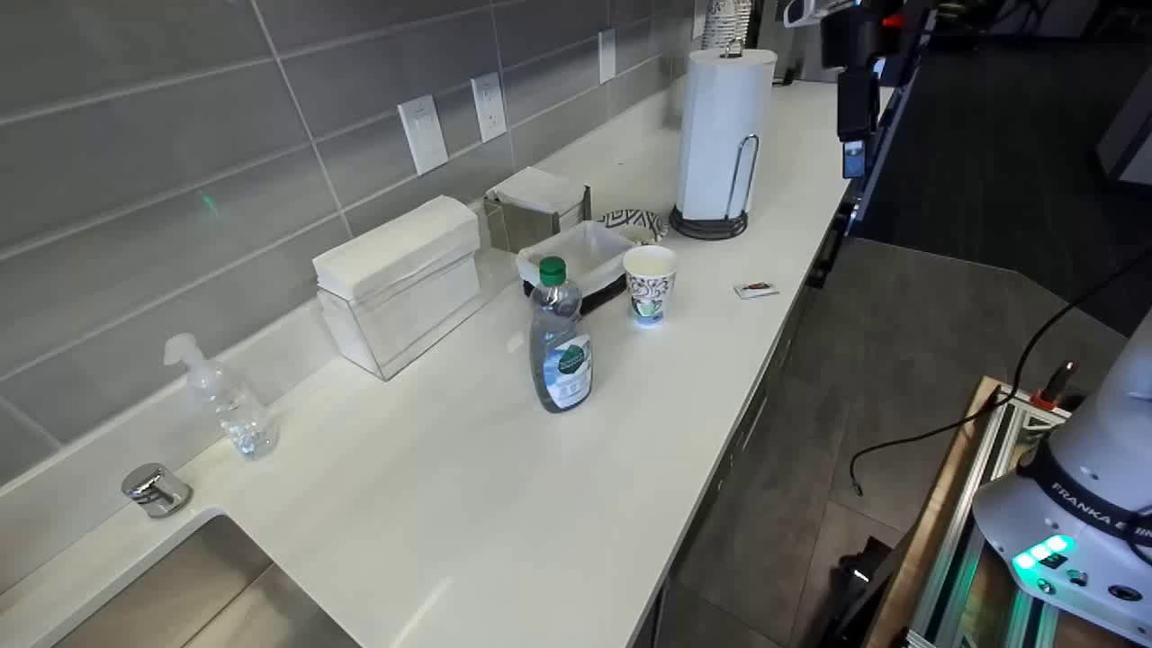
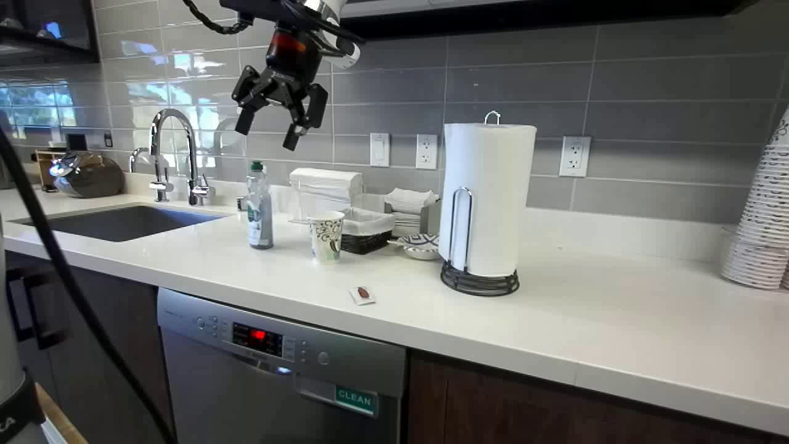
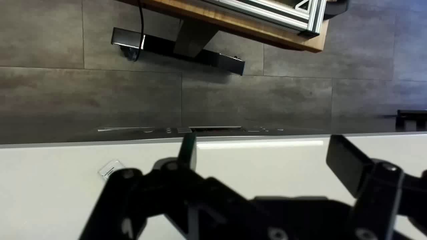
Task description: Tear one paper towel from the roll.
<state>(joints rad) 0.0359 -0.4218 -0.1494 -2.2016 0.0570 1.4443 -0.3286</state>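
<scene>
The roll (image 1: pixel 720 135) is a tall white cylinder upright on a dark wire base on the counter. It also stands right of centre in an exterior view (image 2: pixel 493 197), with a metal loop against its side. No loose paper towel shows apart from the paper wound on the roll. My gripper (image 2: pixel 267 132) is open and empty in the air, left of the roll in that view, fingers pointing down. It also shows at the upper right in an exterior view (image 1: pixel 853 160). In the wrist view the open jaws (image 3: pixel 263 146) have only counter and floor beyond them; the roll is out of view.
A soap bottle (image 2: pixel 259 213), a paper cup (image 2: pixel 326 237), a lined basket (image 2: pixel 367 234), a bowl (image 2: pixel 421 246) and napkin holders (image 1: pixel 396 288) stand on the counter (image 2: pixel 616 308). A small packet (image 2: pixel 362 295) lies near the front edge. Stacked cups (image 2: pixel 758 228) stand far right.
</scene>
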